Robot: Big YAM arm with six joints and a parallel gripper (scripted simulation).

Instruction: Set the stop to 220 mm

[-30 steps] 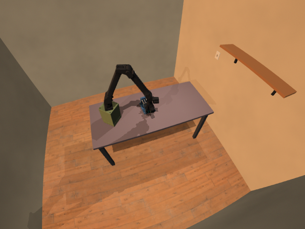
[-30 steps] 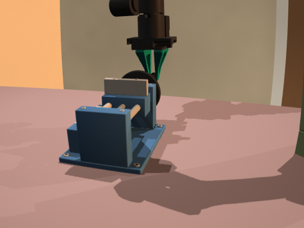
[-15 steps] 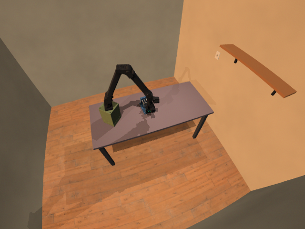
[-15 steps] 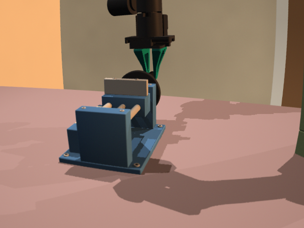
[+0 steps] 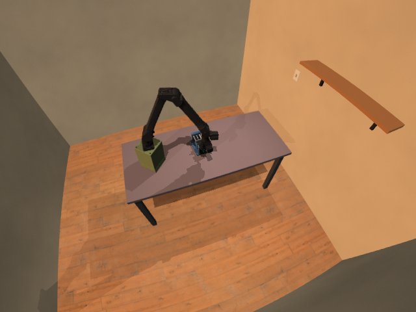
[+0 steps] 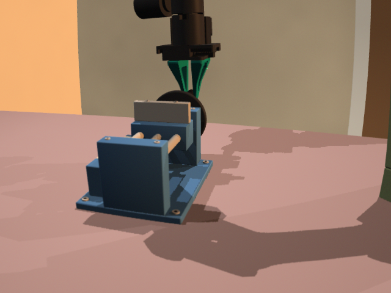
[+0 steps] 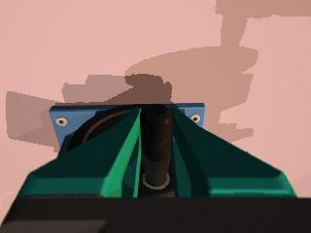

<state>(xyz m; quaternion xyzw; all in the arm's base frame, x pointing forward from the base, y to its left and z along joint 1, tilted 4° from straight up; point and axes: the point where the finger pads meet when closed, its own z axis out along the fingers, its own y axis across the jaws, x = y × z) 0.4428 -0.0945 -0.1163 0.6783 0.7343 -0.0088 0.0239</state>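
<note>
One table [image 5: 234,157]; one gripper [image 6: 189,90] clamping one handwheel [image 6: 176,96].

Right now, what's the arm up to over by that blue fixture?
The gripper reaches straight down and is shut on the crank handle of the black handwheel at the far end of the blue fixture. The gray stop plate sits on the carriage near the wheel end. The handwheel has not been let go.

The desk [image 6: 300,195] has a smooth, matt pinkish top. The fixture [image 6: 132,176] looks like matt blue-painted metal with small bright screws, pale wooden-looking rods [image 6: 173,142] and a dull grey plate [image 6: 160,110]. The handwheel [image 6: 198,108] is matt black; the floor [image 5: 201,255] is grained wood planks.
</note>
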